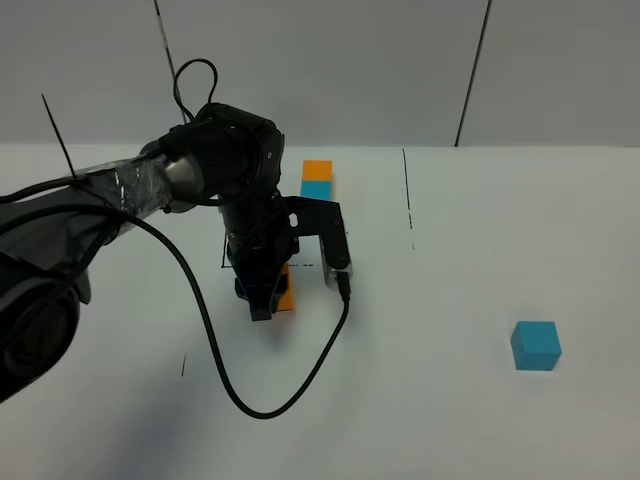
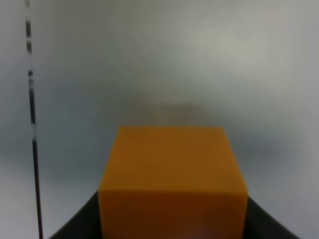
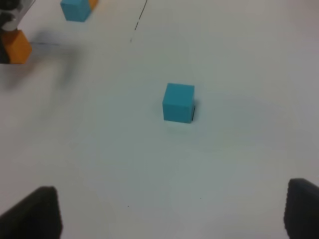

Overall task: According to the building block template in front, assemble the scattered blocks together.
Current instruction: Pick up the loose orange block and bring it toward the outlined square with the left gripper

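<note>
Fingers of left claw (image 1: 270,298) clench smooth-faced orange cube (image 2: 172,174); right claw (image 3: 174,211) gapes released.

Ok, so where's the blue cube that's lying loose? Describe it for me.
Look at the white table, on its right half, away from the black arm. The loose cube sits there alone toward the front. The other blue cube lies at the back, touching an orange cube.

Light bright, even | shadows soft | left wrist dim, orange block (image 2: 172,174) blurred | exterior sharp
</note>
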`<state>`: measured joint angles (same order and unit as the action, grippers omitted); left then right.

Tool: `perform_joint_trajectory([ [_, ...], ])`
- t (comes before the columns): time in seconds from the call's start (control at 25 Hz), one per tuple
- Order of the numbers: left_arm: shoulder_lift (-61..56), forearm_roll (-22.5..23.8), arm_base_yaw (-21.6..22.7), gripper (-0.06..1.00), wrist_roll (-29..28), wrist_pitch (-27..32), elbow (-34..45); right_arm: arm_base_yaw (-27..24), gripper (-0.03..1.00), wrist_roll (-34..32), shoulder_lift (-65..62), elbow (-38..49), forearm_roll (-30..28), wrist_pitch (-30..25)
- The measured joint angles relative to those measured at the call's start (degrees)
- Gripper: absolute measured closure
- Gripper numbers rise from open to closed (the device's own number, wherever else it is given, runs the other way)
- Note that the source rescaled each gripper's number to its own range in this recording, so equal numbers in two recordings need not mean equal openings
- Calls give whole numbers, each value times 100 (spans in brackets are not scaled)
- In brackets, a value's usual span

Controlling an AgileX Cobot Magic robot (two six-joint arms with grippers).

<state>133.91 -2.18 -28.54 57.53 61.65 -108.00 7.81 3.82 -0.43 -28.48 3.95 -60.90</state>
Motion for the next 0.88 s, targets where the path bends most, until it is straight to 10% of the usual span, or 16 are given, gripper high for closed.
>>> perform_joint_trajectory([
  [0.88,239,-28,-192,94,9,4,-217,0,19,0,0,0,5,0],
])
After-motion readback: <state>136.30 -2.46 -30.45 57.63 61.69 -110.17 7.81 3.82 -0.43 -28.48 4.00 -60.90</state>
